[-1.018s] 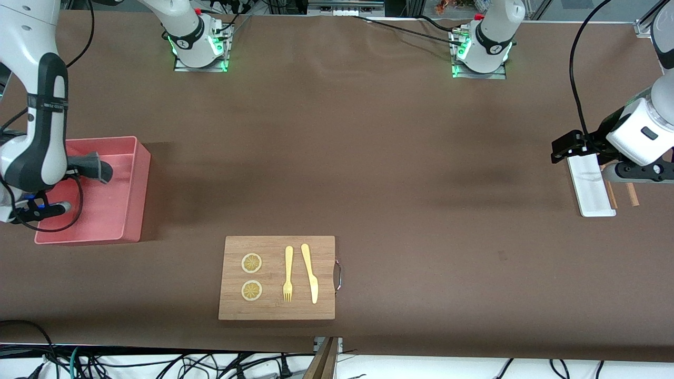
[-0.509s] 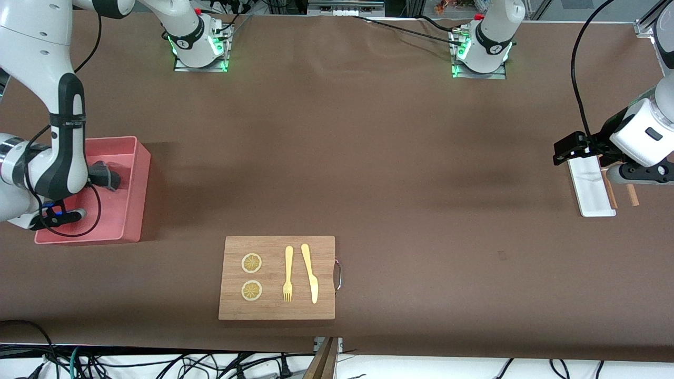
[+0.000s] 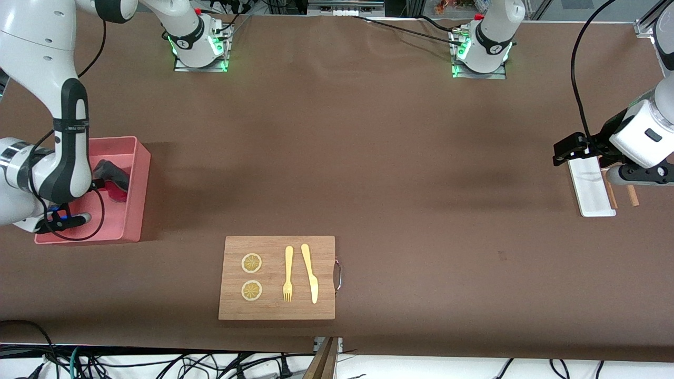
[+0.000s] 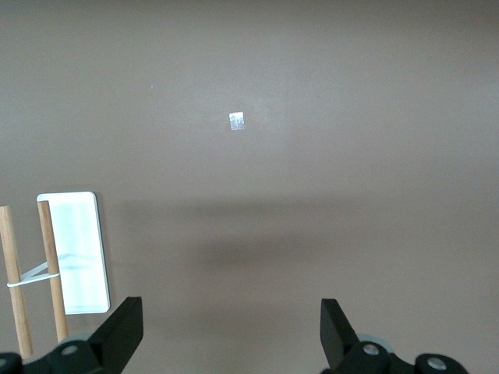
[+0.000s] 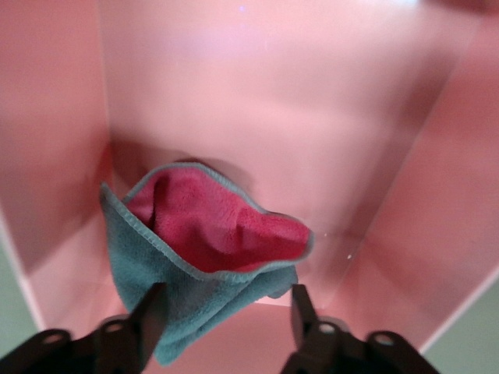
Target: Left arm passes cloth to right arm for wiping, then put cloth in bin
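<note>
The cloth (image 3: 112, 177) is dropping crumpled into the salmon-pink bin (image 3: 138, 173) at the right arm's end of the table, with its teal side and some of its red side showing. My right gripper (image 3: 100, 184) is down inside the bin, right by the cloth. In the right wrist view the gripper (image 5: 228, 300) is open, and the cloth (image 5: 210, 226) is just dropping from its fingers. My left gripper (image 3: 566, 149) waits open and empty (image 4: 230, 312) over the table at the left arm's end.
A wooden cutting board (image 3: 276, 277) with two lemon slices, a fork and a knife lies near the front camera. A small flat white tray (image 3: 592, 187) and wooden sticks (image 3: 632, 196) lie under the left arm; they also show in the left wrist view (image 4: 74, 249).
My right gripper moved deeper into the bin and opened; the cloth left its grip and is now dropping loose with its red side showing. The left arm barely moved.
</note>
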Available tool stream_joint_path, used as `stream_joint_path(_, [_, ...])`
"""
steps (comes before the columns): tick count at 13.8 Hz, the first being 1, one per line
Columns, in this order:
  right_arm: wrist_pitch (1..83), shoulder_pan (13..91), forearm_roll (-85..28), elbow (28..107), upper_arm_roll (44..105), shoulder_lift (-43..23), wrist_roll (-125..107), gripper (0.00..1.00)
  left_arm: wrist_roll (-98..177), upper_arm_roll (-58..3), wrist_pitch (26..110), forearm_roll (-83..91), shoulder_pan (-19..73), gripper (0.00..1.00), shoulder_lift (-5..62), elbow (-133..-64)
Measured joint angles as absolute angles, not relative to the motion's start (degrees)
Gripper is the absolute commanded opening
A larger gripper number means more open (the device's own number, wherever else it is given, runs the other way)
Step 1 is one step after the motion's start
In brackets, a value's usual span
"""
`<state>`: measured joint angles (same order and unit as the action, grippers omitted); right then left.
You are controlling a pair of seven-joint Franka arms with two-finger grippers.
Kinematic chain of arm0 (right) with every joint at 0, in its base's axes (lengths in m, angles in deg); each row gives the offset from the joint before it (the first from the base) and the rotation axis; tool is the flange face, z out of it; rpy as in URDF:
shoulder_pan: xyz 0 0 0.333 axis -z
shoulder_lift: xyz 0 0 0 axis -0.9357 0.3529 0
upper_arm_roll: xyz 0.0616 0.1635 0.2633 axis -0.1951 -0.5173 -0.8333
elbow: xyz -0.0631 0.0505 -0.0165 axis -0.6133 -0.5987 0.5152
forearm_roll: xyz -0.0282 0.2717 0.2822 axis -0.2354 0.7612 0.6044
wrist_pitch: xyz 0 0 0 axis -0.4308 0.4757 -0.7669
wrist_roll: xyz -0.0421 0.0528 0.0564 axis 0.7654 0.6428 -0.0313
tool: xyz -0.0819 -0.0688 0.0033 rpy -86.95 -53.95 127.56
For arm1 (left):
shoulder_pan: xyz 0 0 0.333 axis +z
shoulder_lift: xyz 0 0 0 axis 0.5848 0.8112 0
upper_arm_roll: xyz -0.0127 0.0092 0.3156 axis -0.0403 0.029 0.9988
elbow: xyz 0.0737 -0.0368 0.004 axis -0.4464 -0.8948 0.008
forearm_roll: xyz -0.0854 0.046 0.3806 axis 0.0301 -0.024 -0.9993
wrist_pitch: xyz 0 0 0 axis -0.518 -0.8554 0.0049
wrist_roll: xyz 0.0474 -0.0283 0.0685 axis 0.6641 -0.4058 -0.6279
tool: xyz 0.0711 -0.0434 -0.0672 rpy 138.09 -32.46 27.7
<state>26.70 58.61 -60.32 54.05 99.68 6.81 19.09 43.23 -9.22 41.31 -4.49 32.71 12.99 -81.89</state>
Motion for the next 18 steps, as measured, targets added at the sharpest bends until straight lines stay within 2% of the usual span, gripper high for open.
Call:
stream_joint_path(6, [16.0, 58.2, -55.3, 46.7, 99.7, 2.3, 18.5, 1.0, 43.2, -9.2, 41.3, -4.5, 32.7, 1.0, 13.0, -81.9])
stream_joint_path(11, [7.3, 56.0, -54.4, 39.2, 99.0, -0.6, 6.5, 1.0, 43.2, -9.2, 41.3, -4.5, 32.7, 1.0, 13.0, -81.9])
stream_joint_path(14, [6.0, 57.2, -56.3, 38.5, 90.3, -6.7, -5.4, 1.0, 43.2, -9.2, 41.3, -4.5, 32.7, 1.0, 13.1, -81.9])
stream_joint_path(18, [5.4, 64.1, -62.4, 39.7, 75.7, -14.8, -10.8, 1.0, 43.2, -9.2, 41.3, -4.5, 32.7, 1.0, 13.1, -81.8])
